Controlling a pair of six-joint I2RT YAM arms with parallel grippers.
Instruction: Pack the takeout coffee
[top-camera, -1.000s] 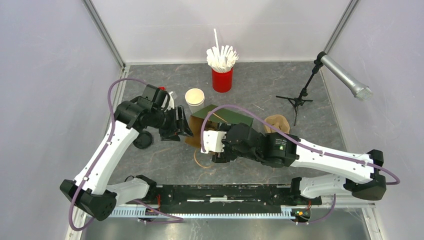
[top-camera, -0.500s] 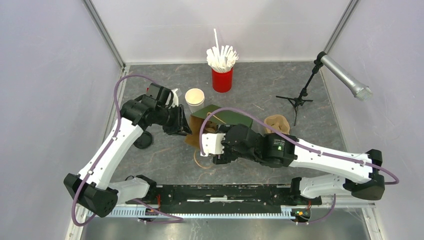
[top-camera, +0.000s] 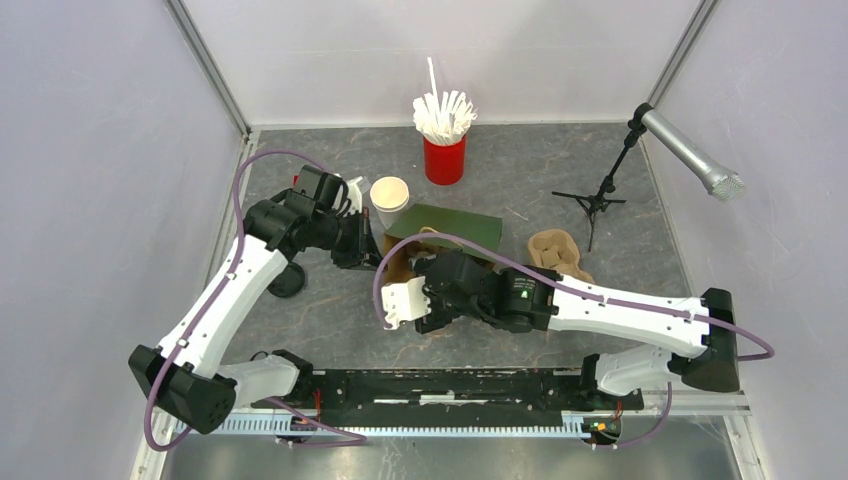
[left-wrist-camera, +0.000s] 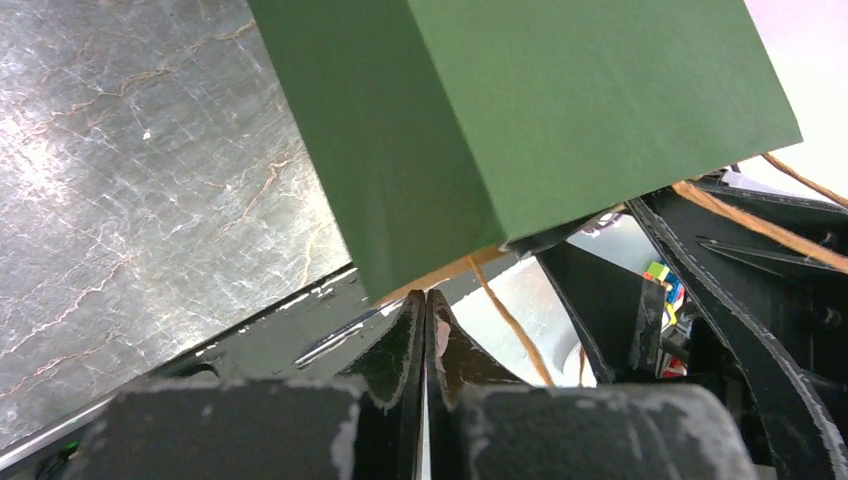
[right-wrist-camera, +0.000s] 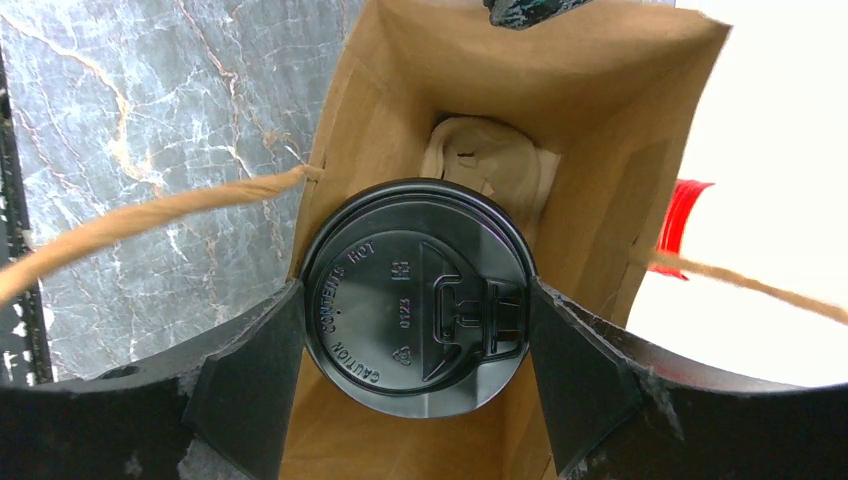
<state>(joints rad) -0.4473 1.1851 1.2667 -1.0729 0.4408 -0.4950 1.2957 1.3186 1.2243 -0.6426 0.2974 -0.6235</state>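
The takeout coffee (right-wrist-camera: 415, 298), a cup under a round black lid, sits between the fingers of my right gripper (right-wrist-camera: 415, 310), which is shut on it at the lid's sides. It is at the mouth of a paper bag (right-wrist-camera: 560, 110), brown inside and green outside, lying on its side (top-camera: 452, 227). From above, the cup is hidden under the right gripper (top-camera: 408, 303). My left gripper (left-wrist-camera: 425, 300) is shut on the bag's rim at its left edge (top-camera: 366, 246). A tan pulp piece (right-wrist-camera: 480, 155) lies deep in the bag.
A stack of lidless white cups (top-camera: 389, 196) stands just behind the bag. A red cup of white sticks (top-camera: 445, 158) is at the back. A microphone stand (top-camera: 597, 202), a brown pulp carrier (top-camera: 556, 250) and a loose black lid (top-camera: 287, 280) also sit on the table.
The left gripper has closed on the bag's rim. The right arm has turned a little with the cup, which stays about where it was.
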